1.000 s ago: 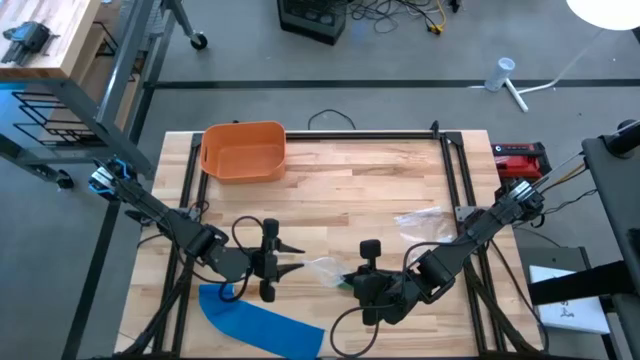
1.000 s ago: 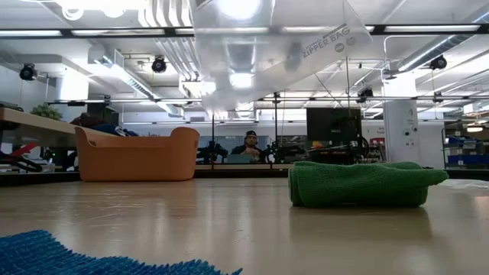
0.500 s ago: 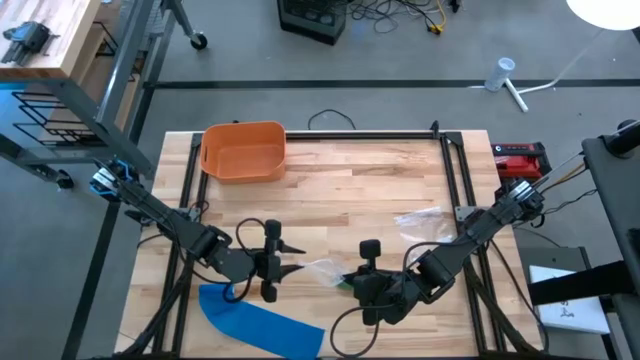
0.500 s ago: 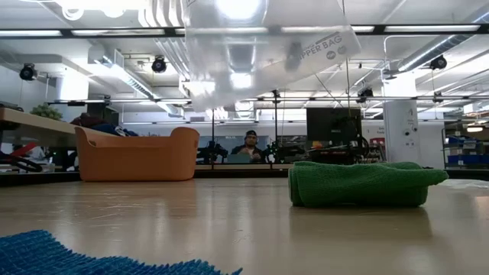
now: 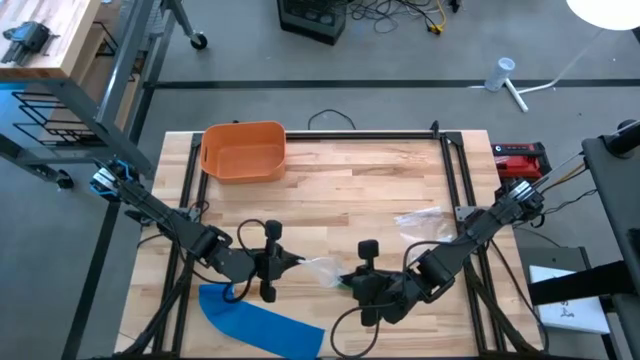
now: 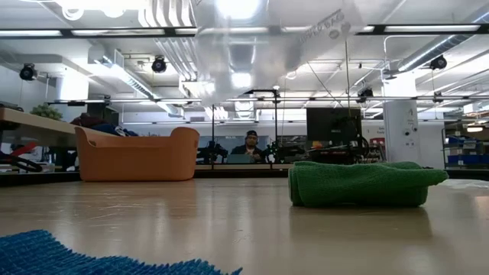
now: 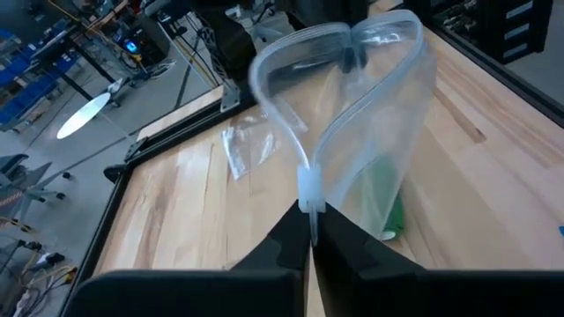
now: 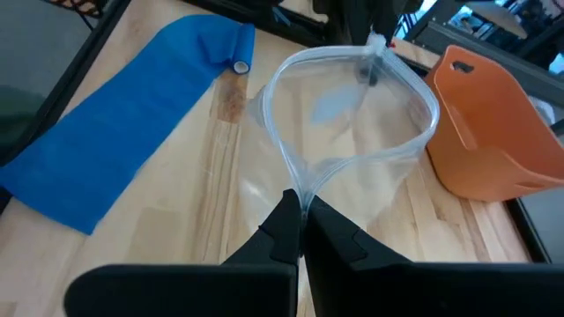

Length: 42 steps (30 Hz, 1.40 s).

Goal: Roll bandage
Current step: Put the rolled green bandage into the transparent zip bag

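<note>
Wooden slatted table (image 5: 350, 180) sat in a workshop with grey floor; low view looked across it into a lab with ceiling lights and a person seated far behind at a screen. Orange bin (image 5: 243, 150) stood at the far left part of the table. Clear zipper bag (image 5: 322, 270) hung above the near-centre of the table, held between both arms with its mouth pulled open into a loop. Left gripper (image 5: 290, 262) had its fingers pressed together, pinching one end of the bag's rim; left wrist view showed the rim seam (image 7: 307, 189) clamped right at the fingertips. Right gripper (image 5: 345, 280) was likewise pinched tight on the opposite end of the rim, seen in the right wrist view (image 8: 300, 207). Blue bandage (image 5: 262, 322) lay flat and mostly unrolled at the near left edge of the table, near the left arm, one end curled into a small roll (image 8: 236, 48). Green cloth (image 6: 359, 183) lay folded on the table under the bag, just beside the right gripper. Second crumpled clear plastic bag (image 5: 420, 222) lay on the right part of the table, apart from the held one.
</note>
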{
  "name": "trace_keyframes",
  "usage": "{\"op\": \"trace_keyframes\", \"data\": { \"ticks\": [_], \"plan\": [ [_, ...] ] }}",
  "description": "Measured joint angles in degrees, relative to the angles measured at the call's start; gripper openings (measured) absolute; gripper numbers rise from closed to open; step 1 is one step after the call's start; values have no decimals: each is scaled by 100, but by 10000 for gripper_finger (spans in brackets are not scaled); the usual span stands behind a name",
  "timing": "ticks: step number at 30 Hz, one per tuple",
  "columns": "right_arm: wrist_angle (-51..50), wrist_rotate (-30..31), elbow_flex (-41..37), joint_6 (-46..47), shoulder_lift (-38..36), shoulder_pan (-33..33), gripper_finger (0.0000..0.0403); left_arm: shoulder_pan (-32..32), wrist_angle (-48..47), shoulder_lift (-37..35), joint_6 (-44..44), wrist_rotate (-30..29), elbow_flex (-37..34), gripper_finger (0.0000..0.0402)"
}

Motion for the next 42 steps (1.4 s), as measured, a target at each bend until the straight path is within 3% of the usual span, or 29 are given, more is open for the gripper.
{"op": "trace_keyframes", "data": {
  "ticks": [10, 15, 20, 26, 35, 42],
  "plan": [
    [155, 1, 0, -4, 0, -442, 2, 0, -46, 233, 46, 349, 329, 1],
    [305, -92, 0, -170, 0, -489, 2, -4, -516, 284, -216, 105, 520, 0],
    [708, -641, 0, -482, 4, -499, 2, 2, -812, 284, -599, -360, 638, 0],
    [994, -761, -13, -342, 7, -629, 2, 2, -820, 289, -626, -7, 660, 0],
    [1018, -768, -208, -43, 11, -846, 2, 2, -820, 289, -628, -11, 660, 0],
    [1595, -802, -349, -164, 11, -925, 2, 67, -811, 522, -515, -29, 660, 0]
  ]
}}
